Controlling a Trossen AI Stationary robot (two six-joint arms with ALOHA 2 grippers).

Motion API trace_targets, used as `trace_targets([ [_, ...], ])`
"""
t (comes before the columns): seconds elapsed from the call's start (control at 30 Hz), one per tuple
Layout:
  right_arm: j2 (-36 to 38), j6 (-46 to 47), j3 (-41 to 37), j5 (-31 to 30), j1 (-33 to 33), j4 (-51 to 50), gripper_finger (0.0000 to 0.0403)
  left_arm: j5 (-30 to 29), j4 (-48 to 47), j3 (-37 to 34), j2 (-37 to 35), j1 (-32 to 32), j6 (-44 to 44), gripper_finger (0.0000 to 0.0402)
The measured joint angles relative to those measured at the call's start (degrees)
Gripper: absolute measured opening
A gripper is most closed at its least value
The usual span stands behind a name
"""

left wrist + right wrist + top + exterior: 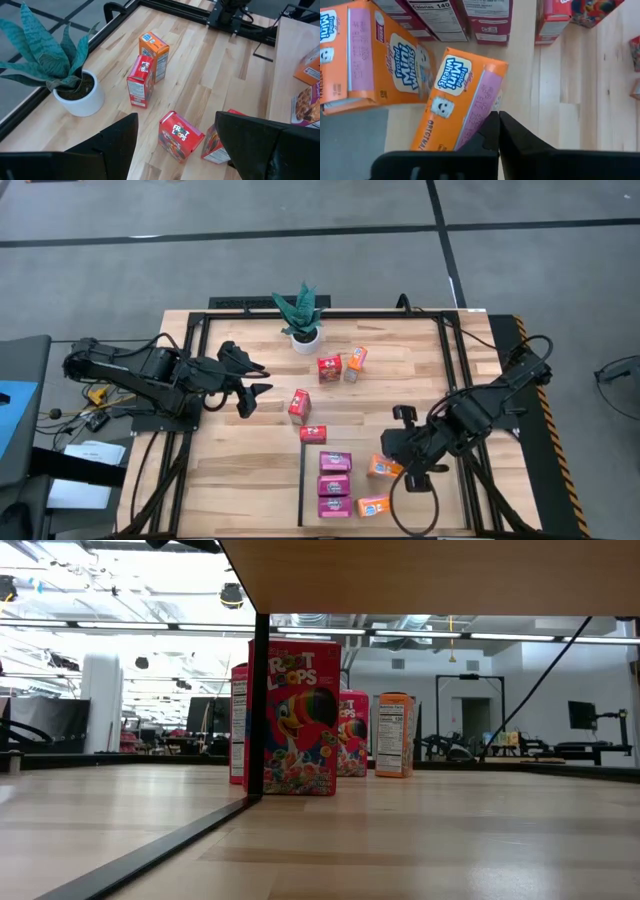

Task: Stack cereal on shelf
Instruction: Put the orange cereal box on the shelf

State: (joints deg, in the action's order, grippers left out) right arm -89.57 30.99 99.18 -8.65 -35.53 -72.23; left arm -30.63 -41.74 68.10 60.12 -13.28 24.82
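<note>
Spanning the slatted tabletop (240,470), the shelf (420,380) lies beneath the clenched right hand (412,472); left hand (258,378) released.

Even, bright overhead light in the high view; tabletop (250,470) evenly lit, soft short shadows beside the plant (301,313) and arms, no glare. Low view: strong backlight from ceiling strips and the white room behind, left side blown out; red cereal box (301,717) sharp, near wood foreground soft, dark overhanging panel (430,575) in shade. Left wrist view: near dark fingers (112,145) blurred, boxes crisp. Right wrist view: orange box (460,100) sharp, fingers out of focus, mild edge stretch.
</note>
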Motion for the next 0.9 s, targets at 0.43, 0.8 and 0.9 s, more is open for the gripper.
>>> trace_targets([
  [0.43,0.4,-0.39,-0.96,-4.51,1.61,-5.61,0.0028,0.03,-0.02,0.0,0.0,-0.02,-0.07,0.0255],
  [0.8,4.12,-4.24,-12.0,4.5,7.15,6.39,0.0029,0.31,0.0,0.0,0.0,-0.02,0.94,0.0255],
  [0.9,4.28,-5.31,-12.55,5.18,7.54,6.13,0.0031,0.28,0.0,0.0,0.0,-0.02,0.96,0.0255],
])
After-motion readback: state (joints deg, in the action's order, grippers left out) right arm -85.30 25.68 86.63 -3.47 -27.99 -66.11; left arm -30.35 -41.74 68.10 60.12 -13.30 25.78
